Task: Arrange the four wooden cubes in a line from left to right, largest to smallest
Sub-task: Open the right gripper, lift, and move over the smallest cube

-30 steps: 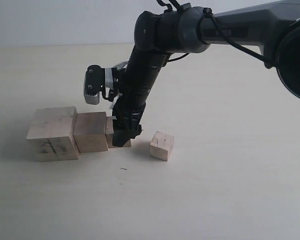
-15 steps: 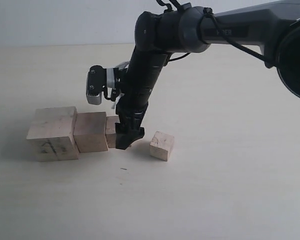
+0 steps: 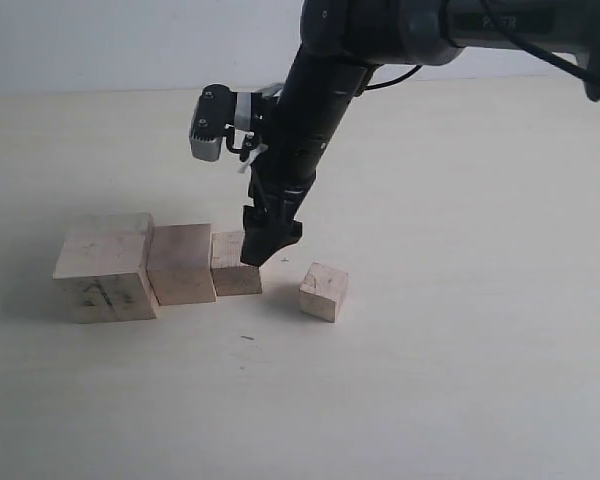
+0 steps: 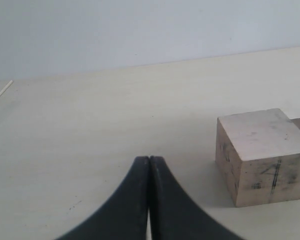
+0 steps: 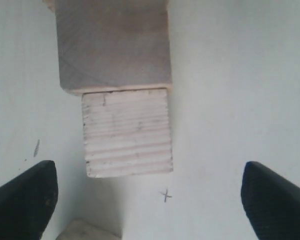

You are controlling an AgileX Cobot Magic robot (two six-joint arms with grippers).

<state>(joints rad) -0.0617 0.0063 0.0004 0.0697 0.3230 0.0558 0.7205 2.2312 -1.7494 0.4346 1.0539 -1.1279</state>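
Three wooden cubes stand touching in a row in the exterior view: the largest (image 3: 102,265) with dark marks on its front, the second (image 3: 181,262), then the third (image 3: 235,268). The smallest cube (image 3: 323,290) sits apart to their right. My right gripper (image 3: 270,240) hangs open just above the third cube's right end, holding nothing. The right wrist view shows the third cube (image 5: 126,131), the second (image 5: 112,45) behind it, and a corner of the smallest (image 5: 85,231) between wide-spread fingers (image 5: 277,200). My left gripper (image 4: 149,160) is shut and empty, well off to the left of the cubes.
The pale tabletop (image 3: 430,380) spreads out around the cubes. A small pencil cross (image 5: 165,196) is marked on it beside the third cube. The right arm's camera housing (image 3: 212,125) juts out above the row.
My right gripper has risen off the third cube and shifted up and to the right. The third cube stays in the row beside the second.
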